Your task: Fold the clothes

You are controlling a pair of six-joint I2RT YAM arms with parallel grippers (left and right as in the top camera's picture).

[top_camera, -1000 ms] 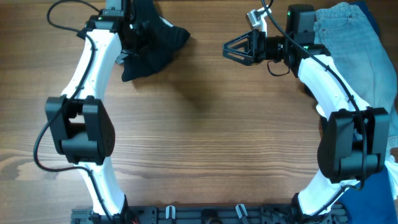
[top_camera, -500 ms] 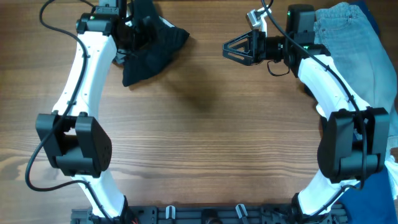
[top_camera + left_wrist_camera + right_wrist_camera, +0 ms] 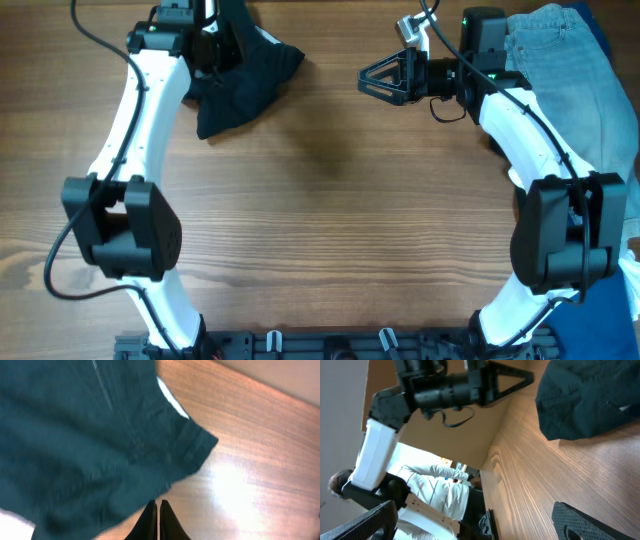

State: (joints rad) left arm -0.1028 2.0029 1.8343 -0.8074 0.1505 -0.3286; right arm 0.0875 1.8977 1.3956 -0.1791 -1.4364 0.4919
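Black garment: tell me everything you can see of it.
The black garment is soft, matte, plain fabric. It lies unfolded, bunched in a crumpled heap on the far left of the table. A small white label shows at one hem. The left gripper hovers well above the cloth with jaws closed.

No text, brand, number or sign can be read in any view. The small white label (image 3: 172,402) at the edge of the soft black matte garment (image 3: 75,450) shows only as a pale sliver, too blurred to make out any print.
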